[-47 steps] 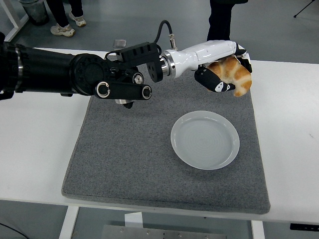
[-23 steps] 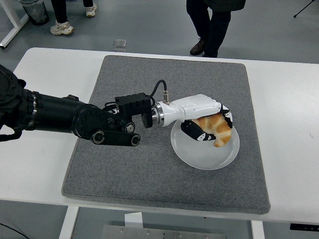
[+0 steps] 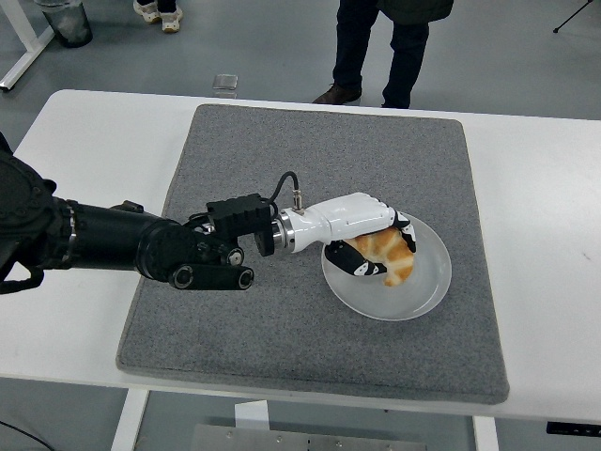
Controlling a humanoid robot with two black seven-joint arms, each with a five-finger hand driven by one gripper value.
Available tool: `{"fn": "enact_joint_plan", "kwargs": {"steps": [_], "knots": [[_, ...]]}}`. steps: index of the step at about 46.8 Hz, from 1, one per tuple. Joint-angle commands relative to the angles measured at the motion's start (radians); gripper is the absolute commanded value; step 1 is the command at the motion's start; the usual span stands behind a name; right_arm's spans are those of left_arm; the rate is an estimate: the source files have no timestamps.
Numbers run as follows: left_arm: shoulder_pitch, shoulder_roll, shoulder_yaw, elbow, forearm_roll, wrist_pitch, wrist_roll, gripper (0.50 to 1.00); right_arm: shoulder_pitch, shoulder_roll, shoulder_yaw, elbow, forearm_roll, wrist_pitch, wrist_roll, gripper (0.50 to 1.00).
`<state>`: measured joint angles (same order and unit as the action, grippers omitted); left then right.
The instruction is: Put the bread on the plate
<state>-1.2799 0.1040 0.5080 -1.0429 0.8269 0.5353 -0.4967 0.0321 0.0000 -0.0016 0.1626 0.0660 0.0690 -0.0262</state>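
The left hand (image 3: 362,230) fingers (image 3: 352,263) clamp a golden-brown, white-patched bread (image 3: 387,254) over the white plate (image 3: 423,291).

- We see bright, even overhead light and a sharp picture throughout.
- Soft shadow lies beneath the left arm (image 3: 141,249); faint sheen on the plate (image 3: 413,301).

A robotics laboratory or test hall. A white table (image 3: 84,310) on metal legs carries a grey felt mat (image 3: 244,329) and stands on a smooth grey industrial floor (image 3: 507,47). Beyond the table's far edge stand the legs of a person (image 3: 376,47), with a bin (image 3: 68,21) at top left.
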Motion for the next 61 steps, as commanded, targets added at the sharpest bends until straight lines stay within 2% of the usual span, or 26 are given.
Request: {"fn": "enact_joint_plan", "kwargs": {"steps": [1, 16, 36, 46, 58, 61], "knots": [[0.002, -0.004, 0.000, 0.001, 0.000, 0.002, 0.000, 0.500, 0.000, 0.000, 0.000, 0.000, 0.000, 0.000, 0.000, 0.952], [0.037, -0.059, 0.000, 0.063, 0.000, 0.000, -0.002, 0.500, 0.000, 0.000, 0.000, 0.000, 0.000, 0.000, 0.000, 0.952], [0.060, -0.067, -0.008, 0.087, -0.015, 0.003, 0.000, 0.500, 0.000, 0.000, 0.000, 0.000, 0.000, 0.000, 0.000, 0.952], [0.080, -0.067, -0.031, 0.100, -0.019, 0.005, 0.000, 0.653, 0.000, 0.000, 0.000, 0.000, 0.000, 0.000, 0.000, 0.952], [0.085, -0.067, -0.032, 0.100, -0.019, 0.005, 0.000, 0.746, 0.000, 0.000, 0.000, 0.000, 0.000, 0.000, 0.000, 0.952], [0.085, -0.067, -0.033, 0.100, -0.020, 0.005, 0.000, 0.784, 0.000, 0.000, 0.000, 0.000, 0.000, 0.000, 0.000, 0.952]]}}
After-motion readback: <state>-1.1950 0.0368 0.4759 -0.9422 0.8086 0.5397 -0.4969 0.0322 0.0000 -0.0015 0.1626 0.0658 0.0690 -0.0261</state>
